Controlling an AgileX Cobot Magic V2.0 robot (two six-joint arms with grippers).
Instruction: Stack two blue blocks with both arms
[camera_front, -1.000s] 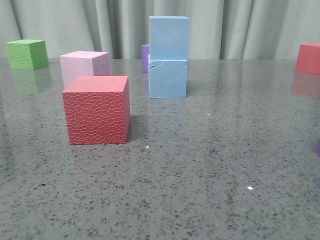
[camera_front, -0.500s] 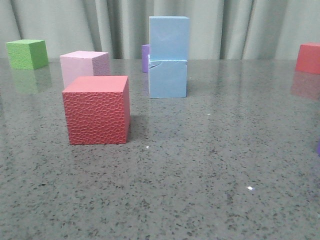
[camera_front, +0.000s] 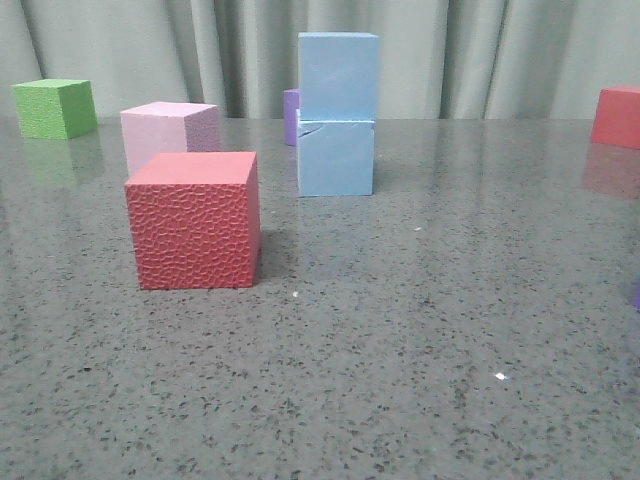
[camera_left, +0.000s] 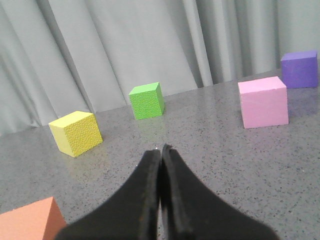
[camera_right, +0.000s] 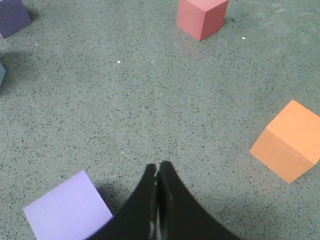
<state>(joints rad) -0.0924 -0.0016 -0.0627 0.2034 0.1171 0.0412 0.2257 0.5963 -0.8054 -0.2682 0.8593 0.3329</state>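
Centrally, toward the far side of the speckled grey table, the two blue blocks stand stacked: the upper blue block rests squarely on the lower blue block, which bears a crack line just under its top edge. Neither gripper appears in the front view, and nothing touches the stack. A purple cube shows partly behind the stack on its left. To the left and nearer, a textured red cube stands alone, with a pink cube just behind it. A green cube sits at the far left, and a second red cube at the far right edge. Grey curtains close off the far side.

Left wrist view: the left gripper has its black fingers pressed together, clenched on nothing. Beyond it on the table lie a yellow cube, the green cube, the pink cube and the purple cube; the corner of an orange cube shows close by the gripper.

Right wrist view: the right gripper is likewise clenched and holds nothing. A lilac cube lies just beside it, an orange cube farther off, and a red cube well apart.
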